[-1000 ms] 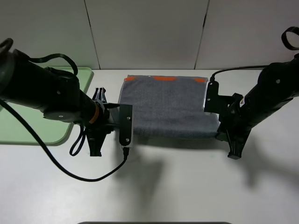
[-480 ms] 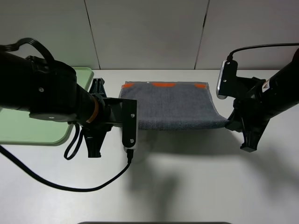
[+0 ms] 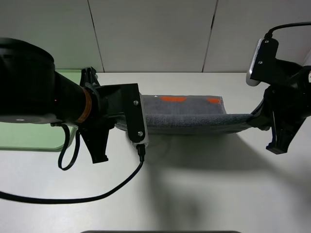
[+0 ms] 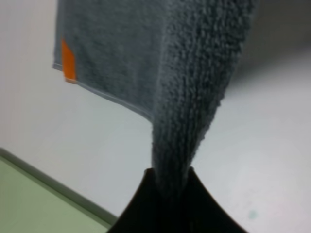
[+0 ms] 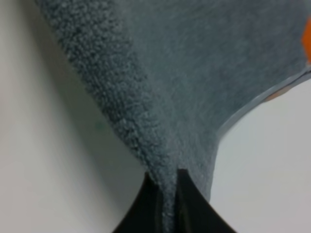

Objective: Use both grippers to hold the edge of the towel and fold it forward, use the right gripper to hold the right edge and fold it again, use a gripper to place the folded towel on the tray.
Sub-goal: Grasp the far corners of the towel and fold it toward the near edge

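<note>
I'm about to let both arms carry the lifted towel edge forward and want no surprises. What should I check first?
1. Left hand clamped on the towel: ok, cloth is pinched between its fingers.
2. Right hand clamped on the towel: ok, cloth is pinched there too.
3. Lifted edge level between the two hands: ok, it runs nearly straight in the high view.
4. Orange-marked hem down on the table: ok, it lies flat on the far side.
5. Tray free for the folded towel: cannot tell, the left arm hides most of it.
</note>
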{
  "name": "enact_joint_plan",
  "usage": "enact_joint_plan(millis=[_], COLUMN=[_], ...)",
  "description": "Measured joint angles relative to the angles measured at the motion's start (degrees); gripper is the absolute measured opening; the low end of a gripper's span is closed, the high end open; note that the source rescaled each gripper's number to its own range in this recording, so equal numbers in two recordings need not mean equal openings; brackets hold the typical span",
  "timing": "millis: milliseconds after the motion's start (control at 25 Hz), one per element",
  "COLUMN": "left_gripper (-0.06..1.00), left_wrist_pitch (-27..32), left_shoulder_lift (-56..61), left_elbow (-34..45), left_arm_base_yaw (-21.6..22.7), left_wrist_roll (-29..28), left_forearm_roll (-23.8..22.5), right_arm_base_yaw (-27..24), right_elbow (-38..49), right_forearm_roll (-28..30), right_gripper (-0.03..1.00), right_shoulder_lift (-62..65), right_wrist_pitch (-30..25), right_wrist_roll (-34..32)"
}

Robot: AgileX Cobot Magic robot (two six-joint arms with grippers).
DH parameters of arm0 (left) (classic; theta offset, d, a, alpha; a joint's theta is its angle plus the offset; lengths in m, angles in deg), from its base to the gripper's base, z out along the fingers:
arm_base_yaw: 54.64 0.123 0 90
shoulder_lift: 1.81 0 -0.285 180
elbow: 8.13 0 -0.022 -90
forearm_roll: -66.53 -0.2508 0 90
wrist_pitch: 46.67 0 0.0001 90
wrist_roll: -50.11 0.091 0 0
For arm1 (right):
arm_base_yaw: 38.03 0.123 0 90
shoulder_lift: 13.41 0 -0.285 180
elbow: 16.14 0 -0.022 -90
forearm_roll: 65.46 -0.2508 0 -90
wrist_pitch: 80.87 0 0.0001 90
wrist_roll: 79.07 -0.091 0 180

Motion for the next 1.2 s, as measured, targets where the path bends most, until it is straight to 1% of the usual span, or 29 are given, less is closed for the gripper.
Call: enact_joint_plan(millis=[200, 360, 640, 720, 840, 1000, 1200], left_gripper=[0.0, 0.0, 0.0, 0.0, 0.0, 0.0, 0.0], left_wrist_pitch=[2.4, 4.54, 5.31, 5.33, 5.26, 4.73, 3.42], left_shoulder_lift=[2.37, 2.45, 2.45, 2.45, 2.45, 2.45, 1.38], left_elbow=[0.05, 0.18, 0.18, 0.11, -0.42, -0.44, -1.14], left_arm_base_yaw=[-0.13, -0.13, -0.13, 0.09, 1.59, 4.77, 8.74], left_wrist_roll=[0.0, 0.0, -0.08, -0.26, -1.02, -1.32, -1.32], left_forearm_roll=[4.09, 4.85, 6.21, 6.33, 6.52, 6.69, 6.94], right_arm_base_yaw=[3.8, 6.69, 7.08, 7.08, 7.08, 7.08, 7.08], right_elbow=[0.0, 0.0, 0.0, 0.02, 0.02, 0.02, 0.02], right_forearm_roll=[-0.14, -0.14, 0.96, 1.51, 1.76, 1.76, 2.29], right_gripper=[0.0, 0.0, 0.0, 0.0, 0.0, 0.0, 0.0], right_shoulder_lift=[2.85, 2.96, 2.98, 2.98, 2.62, -0.45, -5.35], right_wrist_pitch=[-2.65, -2.34, -0.52, 0.79, 2.19, 2.9, 7.38], right_wrist_roll=[-0.53, -2.65, -4.99, -5.55, -6.74, -7.14, -9.87])
